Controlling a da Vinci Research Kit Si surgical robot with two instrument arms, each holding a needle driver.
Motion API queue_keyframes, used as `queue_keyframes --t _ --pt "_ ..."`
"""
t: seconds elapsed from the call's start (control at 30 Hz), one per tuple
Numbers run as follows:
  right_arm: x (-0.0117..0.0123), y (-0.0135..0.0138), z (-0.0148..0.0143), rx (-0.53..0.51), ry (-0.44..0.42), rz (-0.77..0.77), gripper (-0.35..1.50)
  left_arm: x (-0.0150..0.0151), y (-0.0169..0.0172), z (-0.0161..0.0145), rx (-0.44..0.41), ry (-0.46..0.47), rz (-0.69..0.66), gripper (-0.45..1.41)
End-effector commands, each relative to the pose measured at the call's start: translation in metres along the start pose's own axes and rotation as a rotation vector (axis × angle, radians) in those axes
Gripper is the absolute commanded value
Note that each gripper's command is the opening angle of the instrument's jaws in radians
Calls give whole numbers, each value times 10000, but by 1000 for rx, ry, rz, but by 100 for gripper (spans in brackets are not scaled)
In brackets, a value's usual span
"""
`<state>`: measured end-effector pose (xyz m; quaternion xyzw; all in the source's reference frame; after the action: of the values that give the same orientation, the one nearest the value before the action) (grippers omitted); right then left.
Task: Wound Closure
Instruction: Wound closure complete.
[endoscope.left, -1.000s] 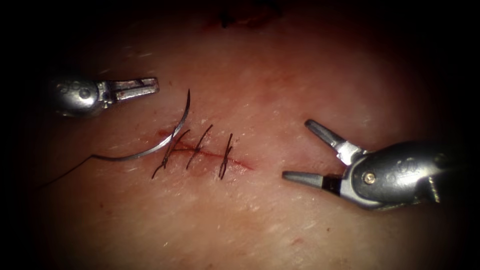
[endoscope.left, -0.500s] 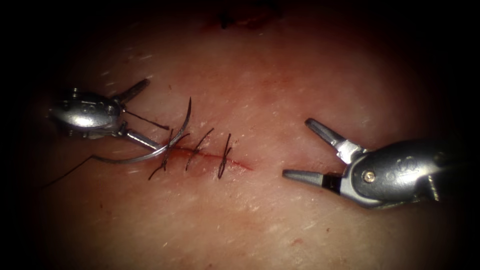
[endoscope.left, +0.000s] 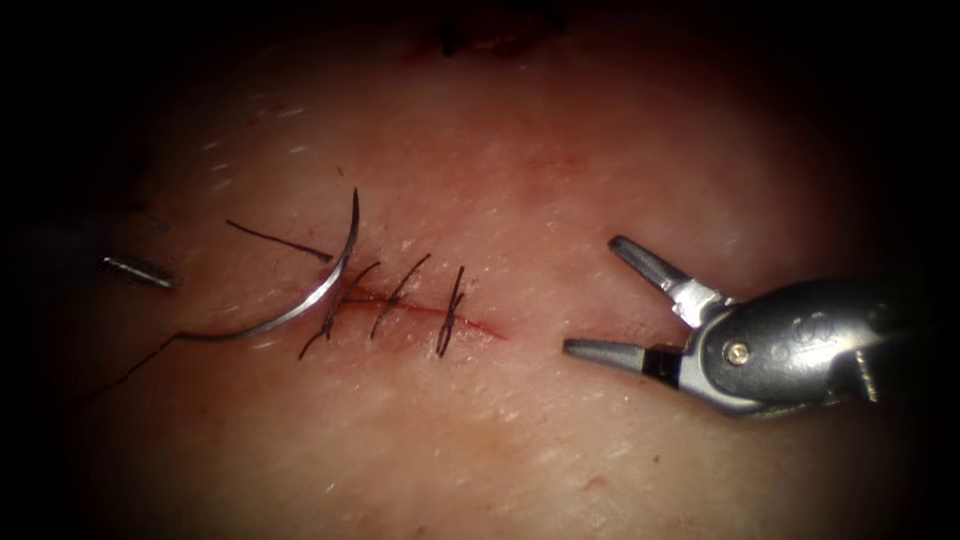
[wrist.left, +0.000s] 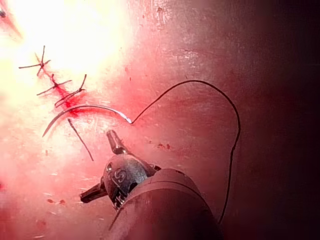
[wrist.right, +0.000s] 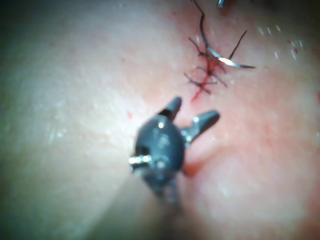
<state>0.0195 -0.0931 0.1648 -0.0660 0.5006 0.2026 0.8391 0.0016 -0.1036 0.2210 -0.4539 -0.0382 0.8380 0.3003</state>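
On the tissue (endoscope.left: 560, 150) your left gripper (wrist.left: 102, 162), apart and empty, had backed off the needle (endoscope.left: 300, 300), leaving it lying free left of the cut (endoscope.left: 420, 308), while your right gripper (endoscope.left: 600, 300) stayed apart, holding nothing.

The right tool (endoscope.left: 590, 300) is placed on the tissue's (endoscope.left: 560, 450) right side, just beyond the right end of the cut (endoscope.left: 420, 310), with both jaws spread and nothing held between them. The needle (endoscope.left: 300, 295) is laid on the tissue past the cut's far end from that tool, free of both tools. The left tool (wrist.left: 102, 162) is set beside the needle, jaws parted and empty. The thread (wrist.left: 220, 125) is trailed from the needle's blunt end around the left tool's shaft.
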Motion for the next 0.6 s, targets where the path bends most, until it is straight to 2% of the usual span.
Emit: queue_keyframes --t 0.03,0.13,0.2,0.23,0.37,0.43,0.47,0.5,0.53,0.57,0.6 --pt "1 -11 4 4 0 6 148 7 16 4 10 37 -4 110" --pt "4 -6 5 1 -3 12 148 33 23 -1 49 115 -27 110" --pt "7 -4 4 0 -2 16 148 49 36 -3 24 172 -47 110" --pt "9 -3 4 6 0 17 148 56 43 -3 -1 196 -52 110" --pt "18 3 -1 81 1 24 128 82 81 3 -145 296 -51 110" --pt "27 10 -6 116 2 32 121 98 113 15 -237 329 -40 110" --pt "30 13 -8 144 -11 34 111 103 123 20 -263 340 -36 110" --pt "34 18 -10 243 -19 36 78 108 137 27 -299 332 -28 110" --pt "36 21 -12 296 -10 35 48 111 144 31 -304 304 -24 110" --pt "36 21 -12 296 -10 35 48 111 144 31 -304 304 -24 110" --pt "39 25 -16 340 2 37 39 113 155 37 -319 242 -7 110"
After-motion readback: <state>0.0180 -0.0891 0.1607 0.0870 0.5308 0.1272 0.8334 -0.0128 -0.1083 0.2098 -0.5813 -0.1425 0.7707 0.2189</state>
